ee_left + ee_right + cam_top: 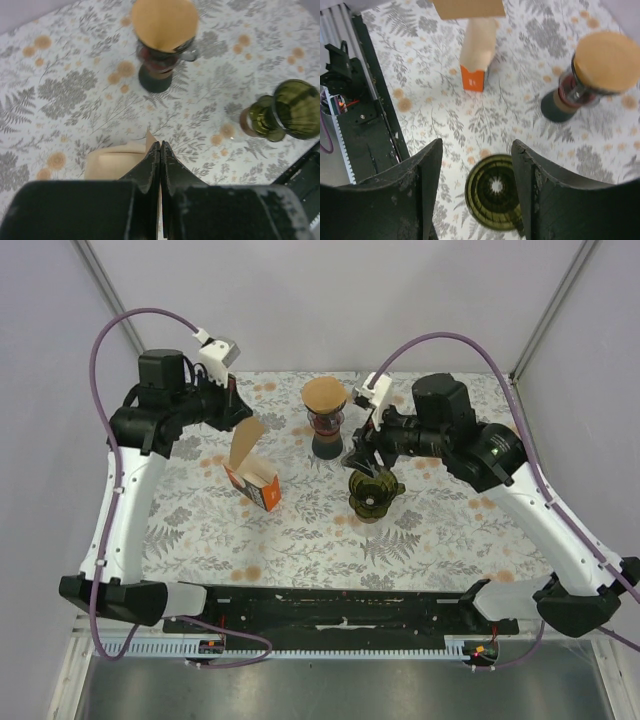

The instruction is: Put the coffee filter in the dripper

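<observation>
Floral-print tabletop [300, 550] between pale walls, arm bases at the near edge.

Near centre: the empty green dripper [374, 492] stands upright. The right tool [476, 145] is poised directly above it, fingers spread wide and holding nothing; in the wrist view one finger lies to each side of the rim.

Left of the dripper and well apart from it: an orange filter box [264, 496] lies open, with a tan coffee filter [246, 445] standing up from its mouth. The left tool [160, 150] is pressed together on the sheet's upper edge. A thin tan line shows between the fingers, so the grip is judged to be on the coffee filter, although filter and box flap cannot be fully told apart.

Far: a second dripper [325, 422] on a dark base, topped by a brown filter [325, 395].

Hazards:
- The thin paper may slip from so narrow a pinch.
- Friction at the box mouth may drag or tip the box.
- The right tool occupies the space over the target, so the arms may collide.
- A filter that is flat when released may lie askew on the rim instead of seating.
</observation>
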`<state>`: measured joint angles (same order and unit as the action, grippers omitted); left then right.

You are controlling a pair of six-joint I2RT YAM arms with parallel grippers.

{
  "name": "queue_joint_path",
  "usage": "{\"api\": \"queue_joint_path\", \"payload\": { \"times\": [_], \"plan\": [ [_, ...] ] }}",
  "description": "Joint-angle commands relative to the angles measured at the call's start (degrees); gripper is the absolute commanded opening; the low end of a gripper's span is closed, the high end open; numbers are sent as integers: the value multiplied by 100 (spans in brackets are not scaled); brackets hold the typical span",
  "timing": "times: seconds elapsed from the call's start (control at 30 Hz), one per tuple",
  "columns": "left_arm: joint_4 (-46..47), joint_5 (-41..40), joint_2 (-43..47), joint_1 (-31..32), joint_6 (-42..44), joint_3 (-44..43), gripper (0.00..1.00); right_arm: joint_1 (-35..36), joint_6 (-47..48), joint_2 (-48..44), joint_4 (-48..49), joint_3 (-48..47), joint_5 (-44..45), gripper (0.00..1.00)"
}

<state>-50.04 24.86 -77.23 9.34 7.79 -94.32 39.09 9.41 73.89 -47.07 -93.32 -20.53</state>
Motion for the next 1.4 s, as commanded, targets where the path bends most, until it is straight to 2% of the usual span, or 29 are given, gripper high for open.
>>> {"api": "queue_joint_path", "payload": {
  "times": [0.0,0.1,0.23,0.33,0.5,0.57,0.73,0.83,0.87,0.9,0.93,0.97,1.03,1.07,1.17,1.27,1.3,1.37],
  "plan": [
    [-716,1616,331,59,432,-578,2,370,561,336,821,-485,-468,66],
    [-1024,1951,428,155,714,-754,2,651,685,626,1173,-696,-635,70],
    [-1297,2531,516,261,899,-894,2,925,826,1030,1524,-925,-1082,82],
    [-1499,3014,560,296,1075,-991,2,978,694,1285,1814,-986,-1356,84],
    [-1851,3349,630,305,1400,-1123,2,986,422,1689,1930,-1197,-1724,84],
    [-1851,3420,630,314,1357,-1149,2,1021,273,1821,1965,-1250,-2119,79],
    [-1693,3507,639,314,1120,-1194,2,1065,-141,2120,2088,-1347,-2692,49],
    [-1553,3508,622,314,988,-1159,2,1083,-238,2200,2061,-1373,-2982,17],
    [-1483,3404,630,314,918,-1158,2,1083,-229,2191,2035,-1365,-3026,0],
    [-1421,3202,630,314,839,-1115,6,1092,-212,2122,2018,-1295,-3001,0],
    [-1403,3061,622,314,829,-1097,21,1083,-159,2043,1991,-1216,-2957,0],
    [-1403,2938,630,314,794,-1080,43,1074,-89,1929,1939,-1128,-2852,0],
    [-1482,2779,648,314,812,-1088,81,1057,43,1631,1834,-856,-2554,0],
    [-1587,2700,648,314,899,-1140,87,1031,130,1481,1763,-733,-2439,0],
    [-2026,2524,666,314,1329,-1369,88,943,263,989,1552,-390,-2166,0],
    [-2491,2681,753,314,2049,-1352,89,916,272,575,1411,-196,-1920,0],
    [-2554,2699,797,314,2190,-1239,79,916,246,444,1402,-161,-1850,0],
    [-2607,2726,885,331,2419,-914,68,916,114,320,1394,-169,-1753,0]
  ]
}}
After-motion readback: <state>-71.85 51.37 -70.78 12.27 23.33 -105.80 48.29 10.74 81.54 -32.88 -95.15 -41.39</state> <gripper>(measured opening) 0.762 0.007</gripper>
